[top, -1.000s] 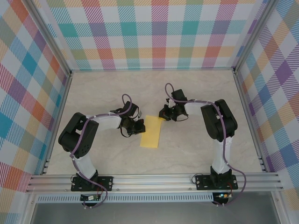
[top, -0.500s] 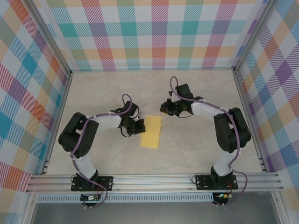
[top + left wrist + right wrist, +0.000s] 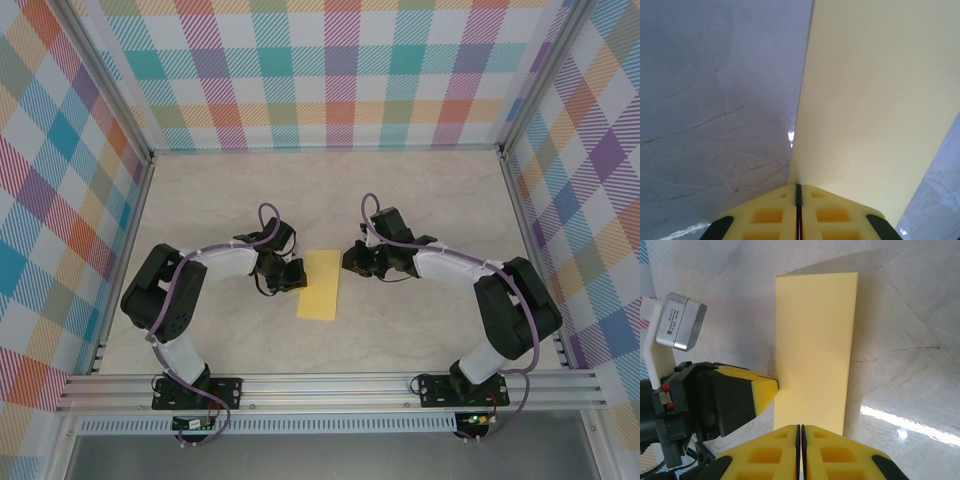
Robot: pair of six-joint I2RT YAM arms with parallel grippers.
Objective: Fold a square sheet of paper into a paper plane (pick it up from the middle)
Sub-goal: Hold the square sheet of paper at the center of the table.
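**A:** From above, where is the paper?

**B:** The sheet of paper (image 3: 320, 285) lies on the table (image 3: 430, 190). It is folded to a narrow pale-yellow strip, with its long sides running away from the arm bases.

**A:** And the pincers?

**B:** The left gripper (image 3: 292, 275) sits at the paper's left long edge, about halfway along, and touches it. The right gripper (image 3: 350, 262) is just beside the paper's right edge, near the far corner. I cannot tell from up there how wide either one stands.

**A:** What about the left wrist camera?

**B:** There the left gripper (image 3: 798, 186) has its yellow pads (image 3: 767, 215) pressed together, with only a thin dark seam between them. The paper (image 3: 870, 100) begins right at their tip and spreads away to the right. I cannot tell whether any paper is nipped in the seam.

**A:** And the right wrist camera?

**B:** The right gripper (image 3: 801, 427) is likewise closed to a hairline seam, its tip in the air beside the paper's (image 3: 815, 340) right edge. It has no grip on it. The left gripper's (image 3: 771, 390) yellow tip touches the paper's left edge, about halfway along. The paper's far left corner lifts slightly and casts a shadow.
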